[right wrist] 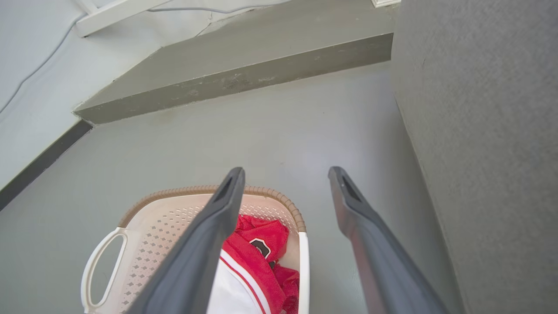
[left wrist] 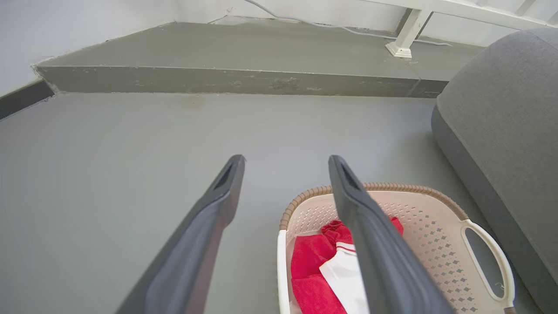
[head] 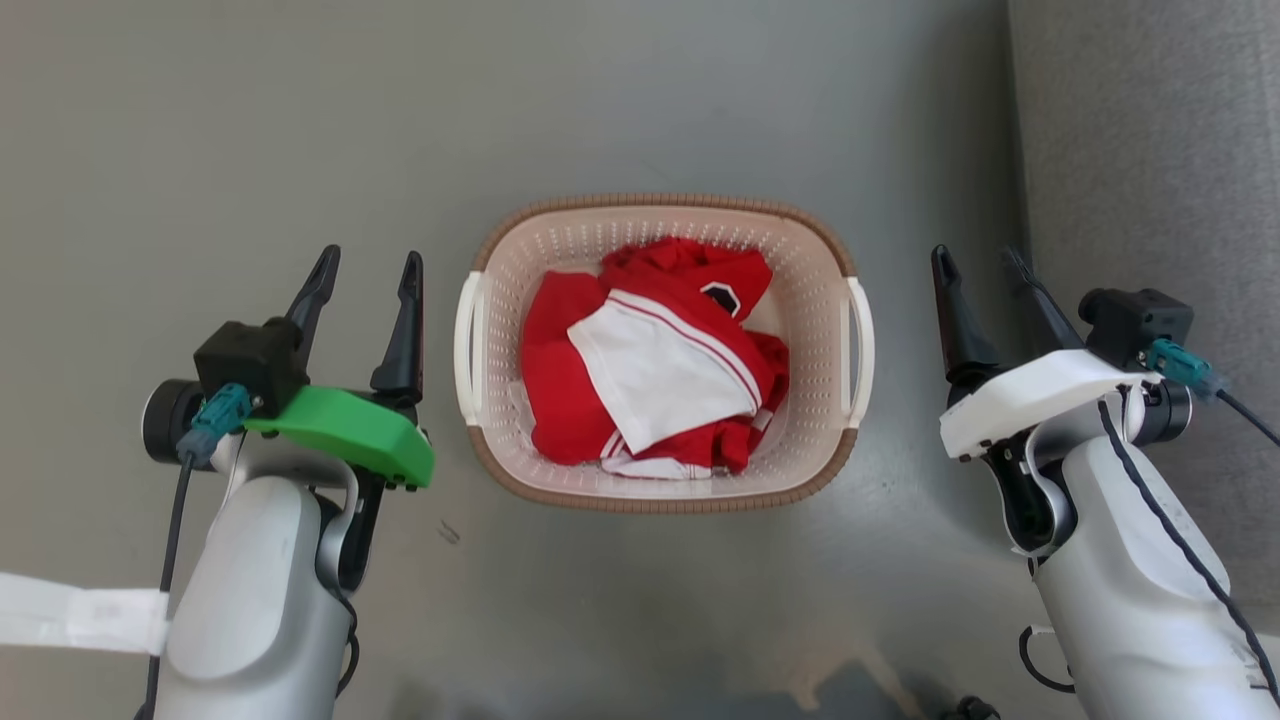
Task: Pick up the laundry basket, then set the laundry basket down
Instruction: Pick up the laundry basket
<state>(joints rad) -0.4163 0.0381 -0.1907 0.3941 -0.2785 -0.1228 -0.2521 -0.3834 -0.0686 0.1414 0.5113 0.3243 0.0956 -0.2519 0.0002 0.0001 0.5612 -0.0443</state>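
We look down from the head view on a smooth, matte grey floor [head: 200,120] that covers most of the frame. A grey, coarse-woven upholstered block [head: 1150,150], perhaps a sofa, runs down the right edge. At the centre of the frame the laundry basket [head: 660,203] rests on the floor. It is a rounded rectangle of cream plastic, its walls pierced with rows of small holes and its rim a brown band moulded to look woven. We judge the task hardly begun: the basket is not lifted, neither gripper touches it, and both the pick-up and the set-down are left to do. Two pale, glossy forearms rise from the lower corners. The left gripper [head: 370,255], at centre left above a green cover, stands just beside the basket's left side, its two long, dark, tapered fingers spread apart and holding nothing. The right gripper [head: 976,253], at centre right above a white cover, stands a little further from its side, likewise spread and empty. Inside the basket a crumpled heap of soft red and white clothing [head: 650,370] covers most of the bottom. Smallest are two smooth white loops, the left handle [head: 466,335] and the right handle [head: 862,340], each facing its nearer gripper; we reckon these the likely holds.
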